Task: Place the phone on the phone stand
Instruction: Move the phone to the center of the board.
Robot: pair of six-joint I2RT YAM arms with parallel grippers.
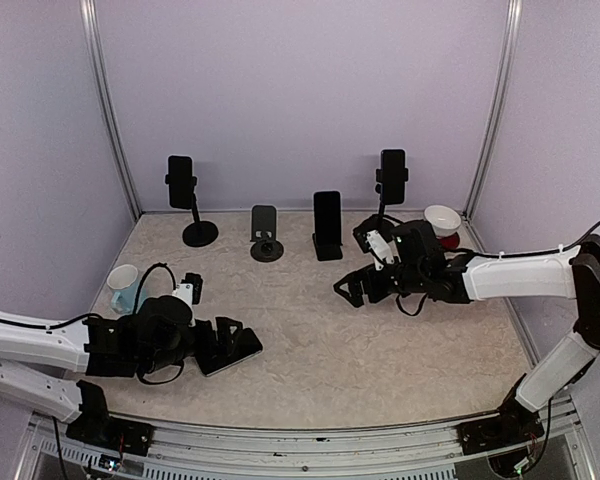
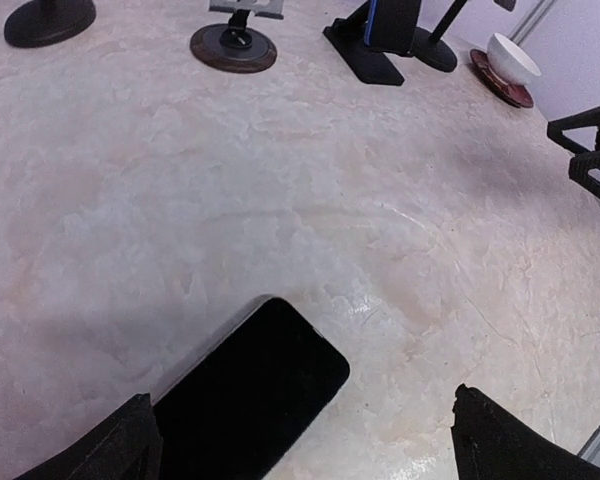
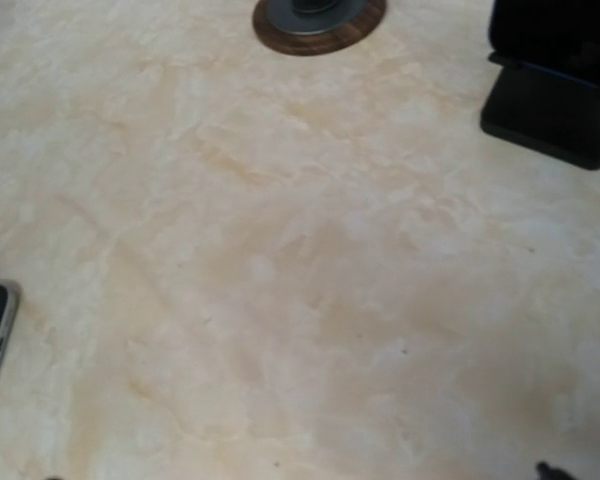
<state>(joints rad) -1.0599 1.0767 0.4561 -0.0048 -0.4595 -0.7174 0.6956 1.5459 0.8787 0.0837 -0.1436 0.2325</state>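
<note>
Top external view: the marbled table point(image 1: 380, 370) carries everything. The right arm point(image 1: 520, 275) reaches in toward mid-table, its right gripper point(image 1: 358, 262) spread wide and empty above bare surface. The left gripper point(image 1: 232, 338) sits low near the front left, jaws fully apart and clasping nothing. The empty phone stand point(image 1: 265, 230), on a round base, stands at the back among occupied stands point(image 1: 327, 225). The phone point(image 1: 242, 347) lies flat, screen dark, below the left fingers point(image 2: 115, 445), well apart from that stand.
</note>
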